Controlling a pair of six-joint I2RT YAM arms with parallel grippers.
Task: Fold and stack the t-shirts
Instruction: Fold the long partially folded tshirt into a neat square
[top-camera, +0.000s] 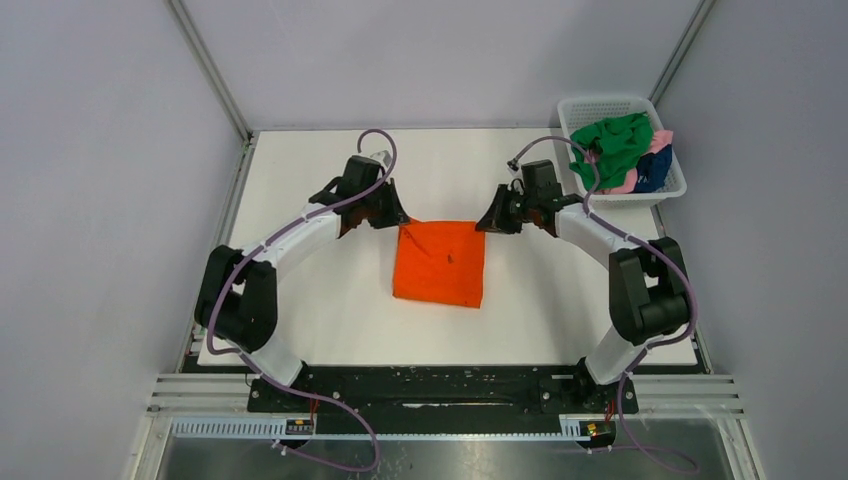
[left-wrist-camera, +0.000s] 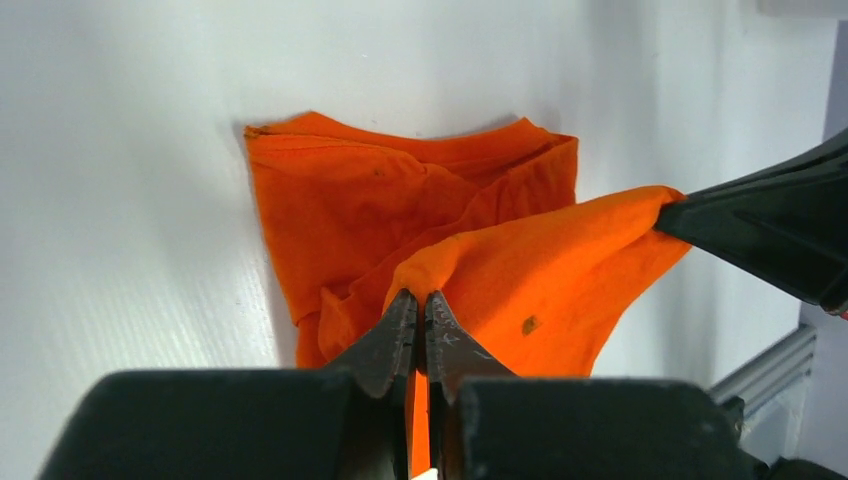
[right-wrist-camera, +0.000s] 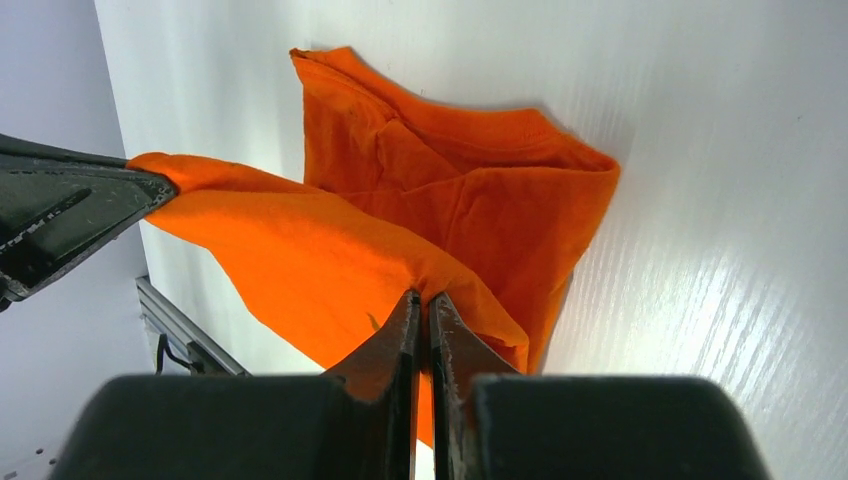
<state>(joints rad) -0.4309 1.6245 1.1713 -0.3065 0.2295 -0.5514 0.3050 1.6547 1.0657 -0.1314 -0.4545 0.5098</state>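
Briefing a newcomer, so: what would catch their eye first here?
A bright orange cloth t-shirt lies centrally, its far corners pinched and lifted by the left gripper and right gripper. At the far right corner, a white plastic mesh basket holds crumpled green, pink and navy t-shirts.

Bright, even light from above fills the top view, which is sharp throughout. The arms cast only faint, soft shadows on the white table (top-camera: 540, 310). In both wrist views the table glares almost white, with a streaky sheen. The orange t-shirt (left-wrist-camera: 340, 210) throws a soft grey shadow along its far edge. The left gripper (left-wrist-camera: 421, 297) and right gripper (right-wrist-camera: 423, 297) look dark, their near housings blurred.
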